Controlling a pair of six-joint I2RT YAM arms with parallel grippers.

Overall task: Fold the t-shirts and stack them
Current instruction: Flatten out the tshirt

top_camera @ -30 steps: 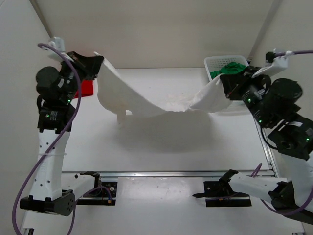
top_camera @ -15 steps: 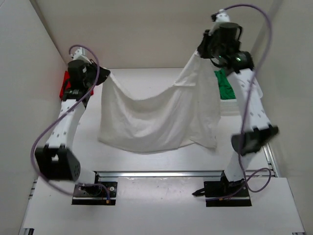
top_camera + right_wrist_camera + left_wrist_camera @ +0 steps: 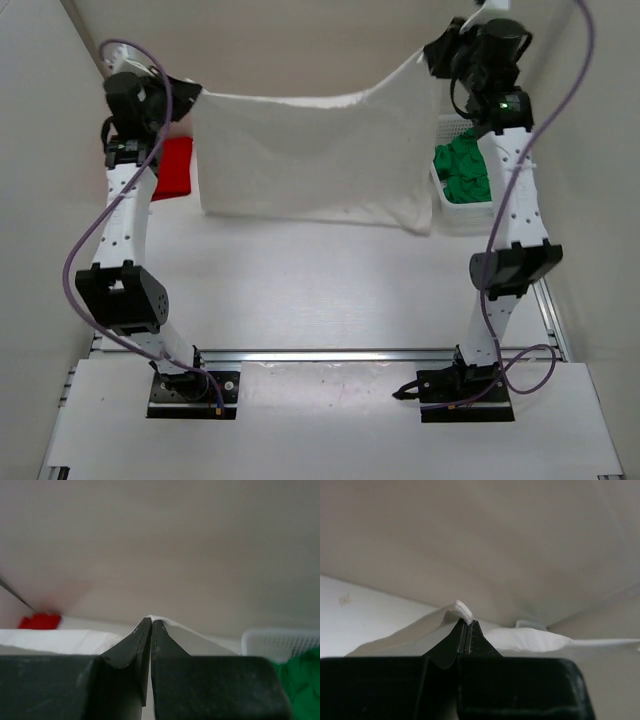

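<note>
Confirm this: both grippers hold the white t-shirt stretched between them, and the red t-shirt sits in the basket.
Wrong: the top view shows the green t-shirt in the basket, not the red t-shirt. The left gripper and right gripper do hold the white t-shirt stretched.

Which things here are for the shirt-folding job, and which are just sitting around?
For the job:
- white t-shirt, stretched in the air between the left gripper and right gripper, both shut on it
- red t-shirt, on the table at the left
- green t-shirt, bunched in the basket

Just lying about:
- the basket itself, white mesh, at the right
- the table
</note>
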